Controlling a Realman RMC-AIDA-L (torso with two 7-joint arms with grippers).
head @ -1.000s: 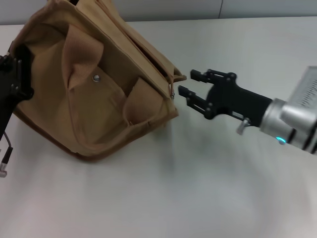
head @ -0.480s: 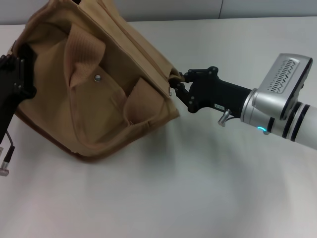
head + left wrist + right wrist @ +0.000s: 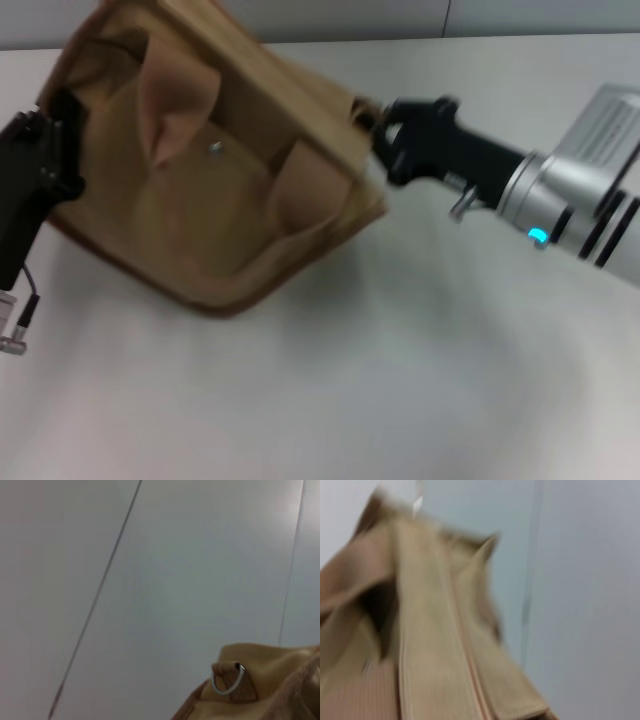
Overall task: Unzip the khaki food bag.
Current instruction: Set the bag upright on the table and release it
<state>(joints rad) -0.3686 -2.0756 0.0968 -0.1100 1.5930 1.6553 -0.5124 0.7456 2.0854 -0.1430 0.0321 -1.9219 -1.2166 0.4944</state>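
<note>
The khaki food bag lies tilted on the white table, front pocket and its snap facing up, two loop handles folded over the front. My right gripper is at the bag's right top corner, shut on the zipper end there. My left gripper grips the bag's left end. The left wrist view shows a bag corner with a metal D-ring. In the right wrist view the bag's top fills the left and middle of the frame, the zipper line running along it, still shut.
A grey wall strip runs along the table's far edge. A cable with a plug hangs off my left arm near the table's left side. Bare tabletop spreads in front of and to the right of the bag.
My right gripper went from open and apart to shut on the bag's zipper end, then moved up and back. The bag's right end rose and the whole bag turned.
</note>
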